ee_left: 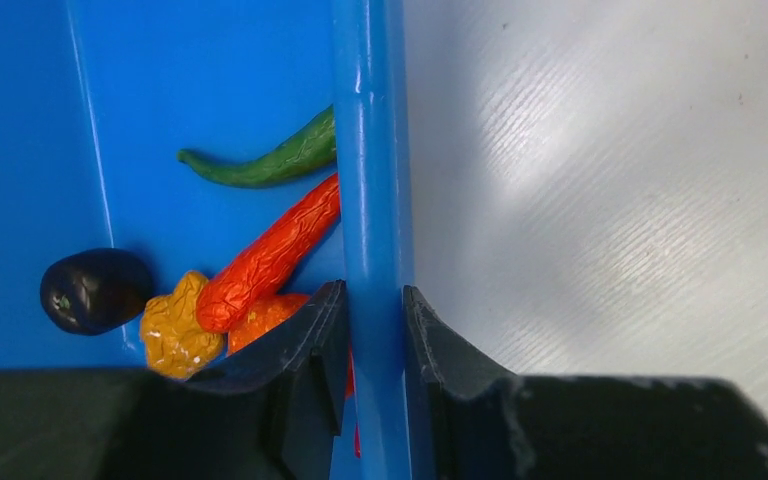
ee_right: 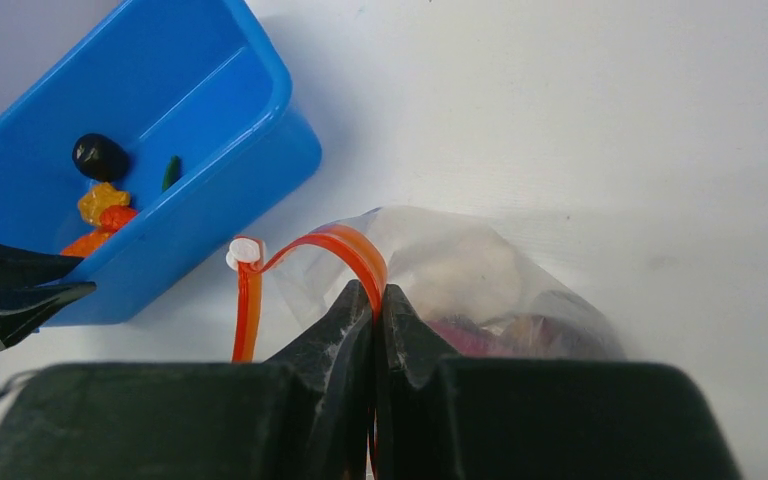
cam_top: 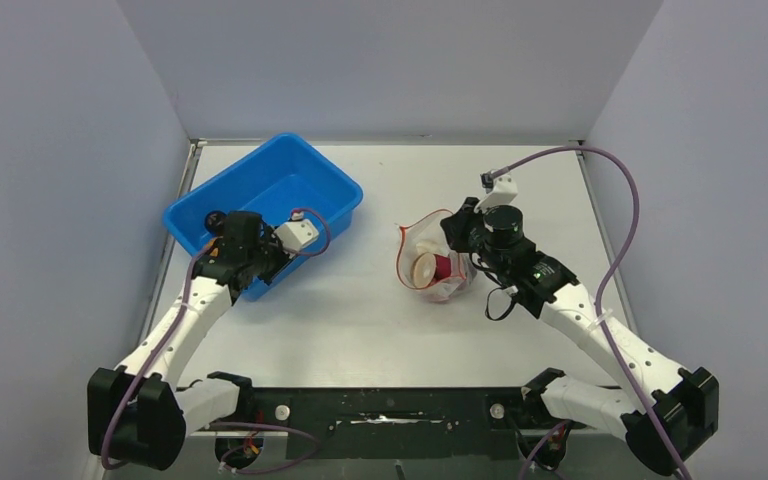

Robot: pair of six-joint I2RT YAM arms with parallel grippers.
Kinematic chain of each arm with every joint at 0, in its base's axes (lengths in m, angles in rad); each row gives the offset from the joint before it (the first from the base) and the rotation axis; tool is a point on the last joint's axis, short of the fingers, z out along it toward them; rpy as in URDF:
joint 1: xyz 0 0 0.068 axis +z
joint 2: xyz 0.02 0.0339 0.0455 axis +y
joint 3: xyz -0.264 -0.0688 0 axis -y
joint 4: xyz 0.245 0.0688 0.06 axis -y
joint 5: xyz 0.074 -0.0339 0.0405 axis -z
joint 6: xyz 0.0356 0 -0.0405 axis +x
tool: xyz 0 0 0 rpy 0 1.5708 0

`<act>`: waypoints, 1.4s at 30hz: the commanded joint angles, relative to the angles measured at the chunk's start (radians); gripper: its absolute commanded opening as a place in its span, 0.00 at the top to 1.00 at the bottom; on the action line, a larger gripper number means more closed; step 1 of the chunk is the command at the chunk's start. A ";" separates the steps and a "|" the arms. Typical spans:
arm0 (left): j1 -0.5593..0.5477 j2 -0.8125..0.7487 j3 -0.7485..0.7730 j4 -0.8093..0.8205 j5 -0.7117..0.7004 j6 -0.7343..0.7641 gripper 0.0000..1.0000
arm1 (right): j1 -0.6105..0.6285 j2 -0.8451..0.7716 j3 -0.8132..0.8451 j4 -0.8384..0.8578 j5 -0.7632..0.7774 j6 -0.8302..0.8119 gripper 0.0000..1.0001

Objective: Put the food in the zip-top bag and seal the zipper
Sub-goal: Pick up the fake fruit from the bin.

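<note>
Zip-top bag (cam_top: 410, 250), top view: on the table (cam_top: 360, 330) right of the blue bin (cam_top: 260, 185), apart from it, some food (cam_top: 428, 270) inside. Left wrist: left gripper (ee_left: 375, 300) is clamped across the bin's wall, with a green pepper (ee_left: 270, 165), orange-red piece (ee_left: 270, 255), yellow piece (ee_left: 172, 330) and dark piece (ee_left: 95, 290) in the bin beside it. Right wrist: right gripper (ee_right: 378, 295) is pinched tight on the red zipper (ee_right: 345, 248) at the bag's mouth.
</note>
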 commanded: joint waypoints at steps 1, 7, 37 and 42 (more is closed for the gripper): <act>0.004 -0.063 -0.020 -0.017 0.009 0.137 1.00 | -0.016 -0.037 0.000 0.047 -0.018 -0.021 1.00; 0.006 -0.049 0.005 -0.042 0.044 0.093 1.00 | -0.032 -0.052 0.001 0.042 -0.021 -0.028 1.00; 0.255 0.159 0.181 0.361 -0.352 -0.890 0.29 | -0.051 -0.036 -0.001 0.056 -0.055 0.003 1.00; 0.329 0.285 0.236 0.340 -0.281 -0.916 0.27 | -0.052 -0.043 0.003 0.046 -0.049 0.002 1.00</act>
